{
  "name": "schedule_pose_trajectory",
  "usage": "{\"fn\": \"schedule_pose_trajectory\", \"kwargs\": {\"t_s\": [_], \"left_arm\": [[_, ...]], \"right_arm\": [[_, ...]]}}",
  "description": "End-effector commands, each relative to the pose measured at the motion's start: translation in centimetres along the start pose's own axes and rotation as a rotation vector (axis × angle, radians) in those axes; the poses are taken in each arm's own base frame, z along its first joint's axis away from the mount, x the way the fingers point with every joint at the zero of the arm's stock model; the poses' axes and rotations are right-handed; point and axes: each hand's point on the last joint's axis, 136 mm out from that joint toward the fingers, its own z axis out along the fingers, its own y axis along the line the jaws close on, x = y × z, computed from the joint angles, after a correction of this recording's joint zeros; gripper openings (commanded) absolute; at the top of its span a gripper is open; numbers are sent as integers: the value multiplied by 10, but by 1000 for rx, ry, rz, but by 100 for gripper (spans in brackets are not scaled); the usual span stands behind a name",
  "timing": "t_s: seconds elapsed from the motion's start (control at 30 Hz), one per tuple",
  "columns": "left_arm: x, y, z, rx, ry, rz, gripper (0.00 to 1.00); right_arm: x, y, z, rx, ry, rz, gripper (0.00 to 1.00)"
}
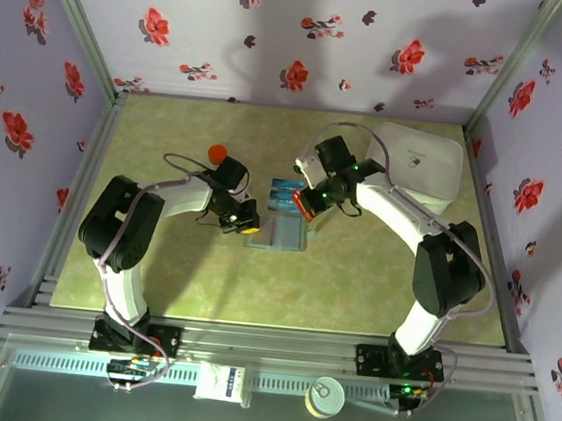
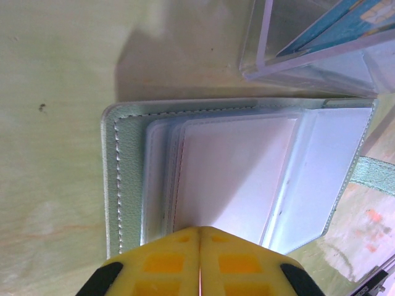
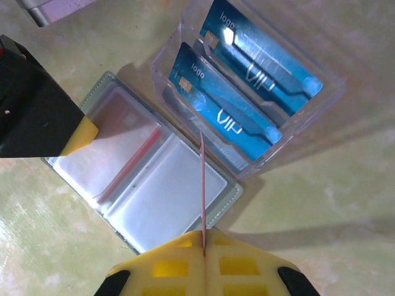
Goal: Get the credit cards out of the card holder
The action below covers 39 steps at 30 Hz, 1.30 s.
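The right gripper (image 3: 203, 239) is pinching one credit card (image 3: 202, 185) edge-on above the card holder (image 3: 154, 197), which is lying open at mid-table. The left gripper (image 2: 199, 233), fingers pressed together, is sitting at the holder's left side. Two blue cards (image 3: 259, 68) are standing in the clear box (image 3: 244, 168) just beyond it.

Top: high, from the near edge, facing down on the whole table (image 1: 353, 289).
Left wrist: very close, looking straight down on the open holder (image 2: 234, 172).
Right wrist: farther back, looking down.
Shared by all: holder and clear box (image 3: 176, 37).
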Motion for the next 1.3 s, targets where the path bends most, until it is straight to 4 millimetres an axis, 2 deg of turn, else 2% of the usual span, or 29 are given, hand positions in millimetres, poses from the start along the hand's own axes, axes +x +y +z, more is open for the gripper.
{"fn": "schedule_pose_trajectory", "kwargs": {"t_s": [0.0, 0.37, 0.63, 0.73, 0.93, 1.1, 1.27], "left_arm": [[8, -1, -9, -9, 2, -5, 7], [6, 3, -17, -17, -18, -8, 7], [4, 7, -18, -18, -23, -13, 7], [3, 8, -17, -20, -22, -16, 7], [3, 14, -15, -37, -20, -23, 6], [3, 16, -12, -40, -8, -23, 6], [4, 20, -8, -54, 4, -27, 6]], "right_arm": [[10, 1, 4, -38, 73, -86, 4], [0, -3, 4, -48, 89, -119, 4], [-9, 8, 3, -116, 50, -79, 4], [-13, 18, 9, -175, 14, 18, 4], [-23, 39, 29, -345, -106, 336, 4], [-11, 41, 48, -387, -142, 483, 4], [6, 36, 65, -373, -131, 542, 7]]}}
